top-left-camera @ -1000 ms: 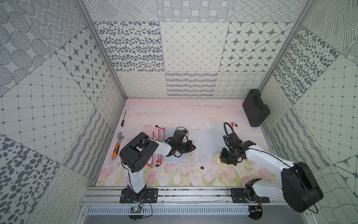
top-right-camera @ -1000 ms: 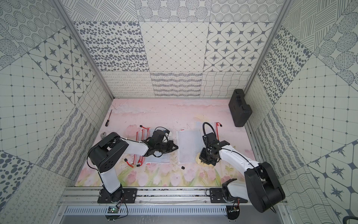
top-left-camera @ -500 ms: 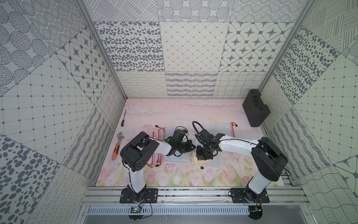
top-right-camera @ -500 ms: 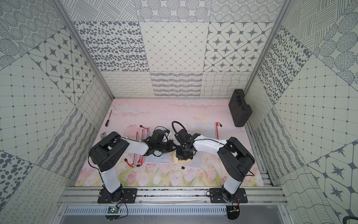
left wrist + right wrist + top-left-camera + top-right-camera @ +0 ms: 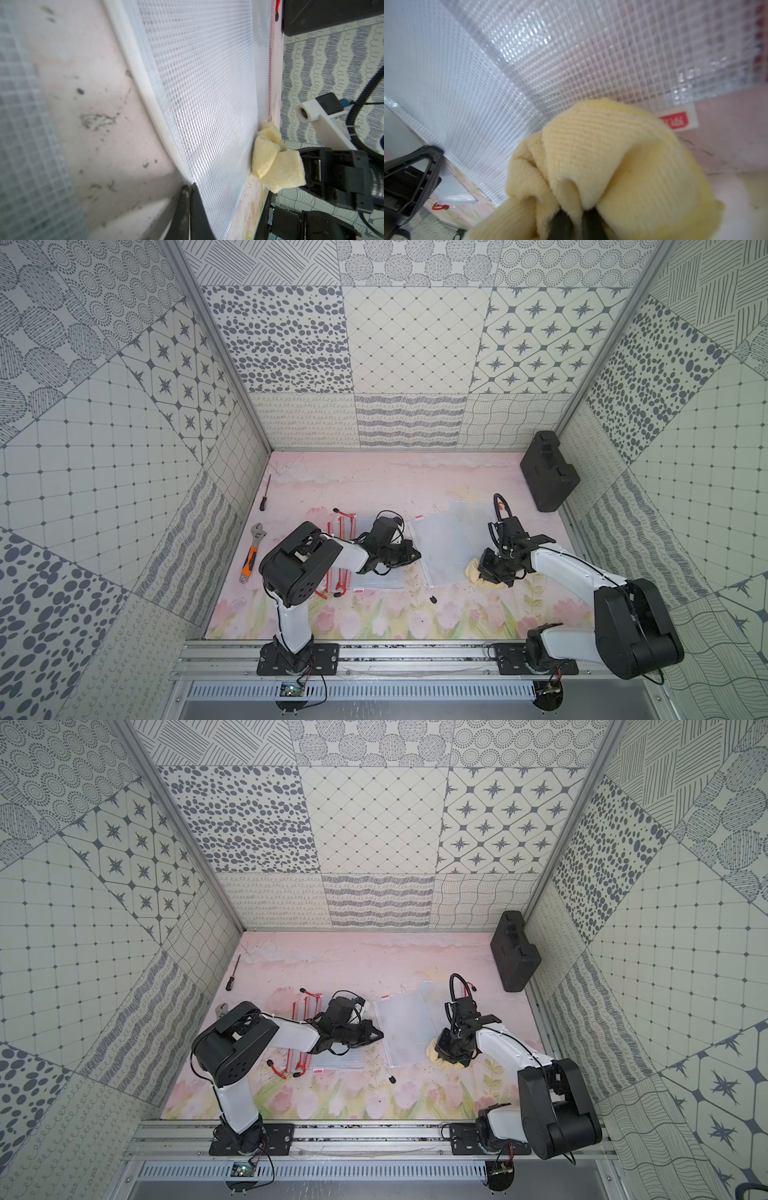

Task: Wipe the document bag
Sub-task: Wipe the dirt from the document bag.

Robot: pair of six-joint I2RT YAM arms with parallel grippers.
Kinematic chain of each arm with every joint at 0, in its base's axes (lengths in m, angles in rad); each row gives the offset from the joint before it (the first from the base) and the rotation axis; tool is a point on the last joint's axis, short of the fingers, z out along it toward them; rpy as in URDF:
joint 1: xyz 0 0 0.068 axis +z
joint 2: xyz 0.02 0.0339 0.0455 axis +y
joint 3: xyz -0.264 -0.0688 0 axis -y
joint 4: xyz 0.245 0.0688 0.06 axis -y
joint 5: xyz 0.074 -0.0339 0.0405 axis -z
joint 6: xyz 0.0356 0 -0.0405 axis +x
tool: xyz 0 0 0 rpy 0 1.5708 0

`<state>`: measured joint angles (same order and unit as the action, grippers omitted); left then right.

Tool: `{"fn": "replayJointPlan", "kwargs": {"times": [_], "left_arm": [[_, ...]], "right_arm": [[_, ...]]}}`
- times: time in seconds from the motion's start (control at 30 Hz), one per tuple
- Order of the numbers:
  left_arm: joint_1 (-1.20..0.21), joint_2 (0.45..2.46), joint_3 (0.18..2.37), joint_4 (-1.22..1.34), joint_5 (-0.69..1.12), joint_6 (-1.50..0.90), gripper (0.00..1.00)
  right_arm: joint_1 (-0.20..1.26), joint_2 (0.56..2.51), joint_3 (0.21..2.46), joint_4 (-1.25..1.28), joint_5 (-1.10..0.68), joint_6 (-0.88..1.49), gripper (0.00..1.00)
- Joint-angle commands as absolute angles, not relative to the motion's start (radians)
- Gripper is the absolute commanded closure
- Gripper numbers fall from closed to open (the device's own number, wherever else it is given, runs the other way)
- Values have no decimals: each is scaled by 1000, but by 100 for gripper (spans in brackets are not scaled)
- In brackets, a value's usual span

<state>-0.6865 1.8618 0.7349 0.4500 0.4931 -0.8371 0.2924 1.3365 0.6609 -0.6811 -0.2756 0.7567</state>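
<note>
Cloth (image 5: pixel 473 571) in right fingers (image 5: pixel 562 225) swept near second bag (image 5: pixel 471 518); left fingers (image 5: pixel 184 207) pinch document bag (image 5: pixel 440 549)

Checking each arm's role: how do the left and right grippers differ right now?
The left gripper pinches the document bag by its white-trimmed edge; the right gripper clamps a bunched yellow cloth. The left gripper sits at one side of the bag, the right gripper beside the opposite side. Both are shut.
</note>
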Motion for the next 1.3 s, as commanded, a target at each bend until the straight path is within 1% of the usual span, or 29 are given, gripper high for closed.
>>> {"fn": "replayJointPlan", "kwargs": {"times": [0.0,0.07,0.13,0.2,0.27,0.37,0.43,0.53,0.63,0.73,0.8,0.87,0.93,1.1,1.2,1.27], "left_arm": [[-681,1903,716,29,314,-817,100],[-681,1902,716,30,313,-816,100],[-681,1902,715,28,314,-818,100],[-681,1900,712,29,312,-820,100],[-681,1895,707,28,308,-821,100],[-680,1890,703,31,305,-822,100],[-680,1892,703,32,307,-822,100],[-680,1891,703,33,308,-823,100],[-678,1891,703,33,309,-820,100],[-677,1892,702,34,310,-819,100],[-676,1873,696,31,309,-821,100],[-676,1805,677,28,297,-816,100],[-676,1708,673,-27,249,-801,100],[-676,1346,739,-314,89,-705,100],[-676,1137,821,-533,-19,-646,100],[-675,1037,891,-684,-96,-618,100]], "right_arm": [[448,1409,759,-696,-222,812,100],[553,1492,849,-671,-223,847,100],[604,1570,906,-631,-240,860,100],[610,1616,925,-617,-247,857,100],[588,1633,915,-621,-216,838,100],[497,1629,855,-622,-229,792,100],[412,1598,801,-639,-220,751,100],[243,1519,712,-676,-189,677,100],[119,1468,705,-737,-140,599,100],[64,1442,745,-781,-128,560,100],[60,1414,778,-794,-138,565,100],[60,1381,812,-800,-158,583,100],[60,1361,833,-797,-181,595,100],[60,1355,853,-800,-201,587,100],[60,1361,842,-794,-218,578,100],[61,1359,825,-782,-230,578,100]]}}
